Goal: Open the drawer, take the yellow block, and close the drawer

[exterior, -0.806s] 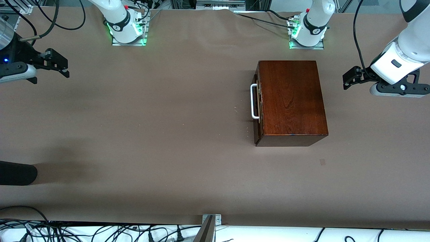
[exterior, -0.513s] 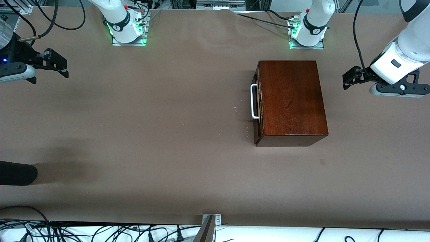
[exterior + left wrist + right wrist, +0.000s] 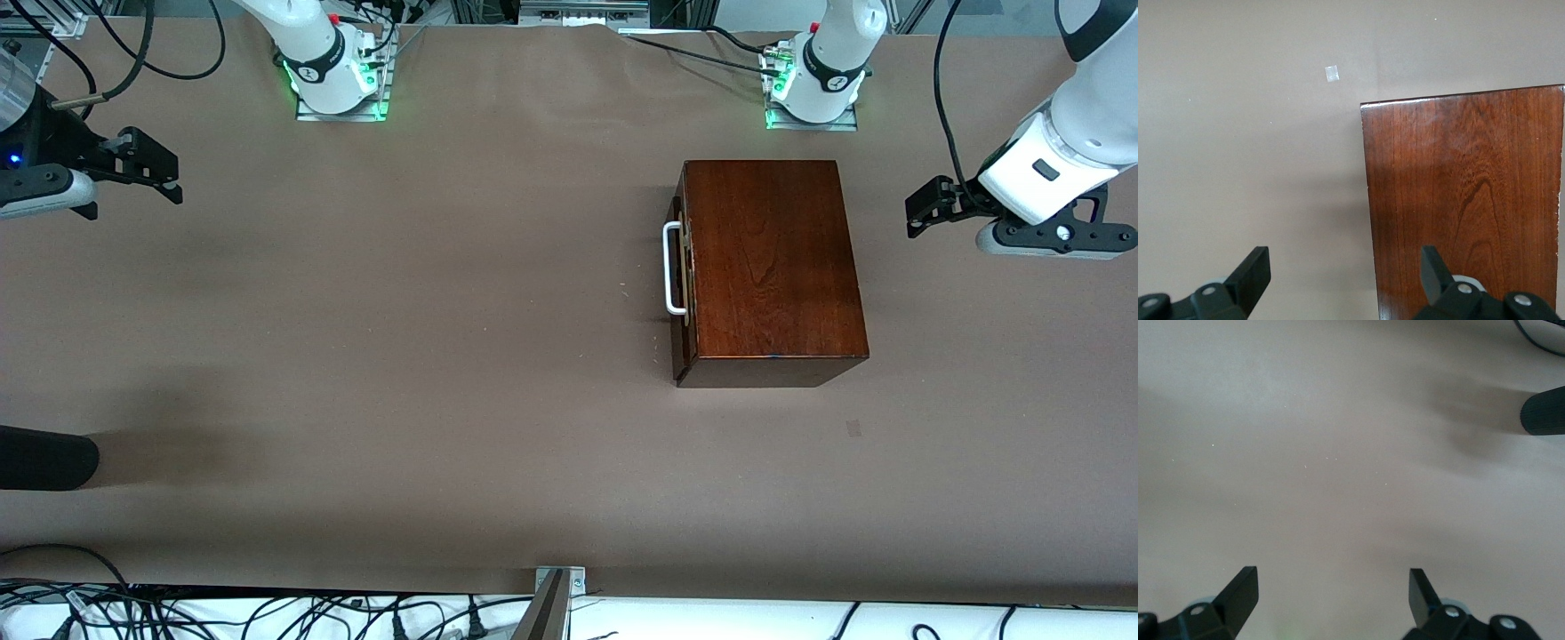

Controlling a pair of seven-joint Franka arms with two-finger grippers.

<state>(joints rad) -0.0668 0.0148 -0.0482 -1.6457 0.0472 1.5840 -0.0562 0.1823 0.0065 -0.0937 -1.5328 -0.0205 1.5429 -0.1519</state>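
Note:
A glossy reddish-brown wooden box [image 3: 773, 262] stands on the brown table near the left arm's base. Its drawer [image 3: 680, 276] is pushed in, and the white bar handle [image 3: 673, 268] faces the right arm's end of the table. The yellow block is hidden. My left gripper [image 3: 916, 213] hangs open and empty over the table beside the box, toward the left arm's end. In the left wrist view the box top [image 3: 1465, 200] lies partly under the left gripper [image 3: 1345, 270]. My right gripper [image 3: 169, 178] hangs open over bare table at the right arm's end, empty in its wrist view [image 3: 1331, 587].
A black rounded object [image 3: 44, 458] pokes in over the table edge at the right arm's end, nearer the front camera, and also shows in the right wrist view [image 3: 1545, 410]. A small pale square mark [image 3: 853, 428] lies on the table nearer the camera than the box.
Both arms have shifted only very slightly. The drawer stays shut and both grippers stay open.

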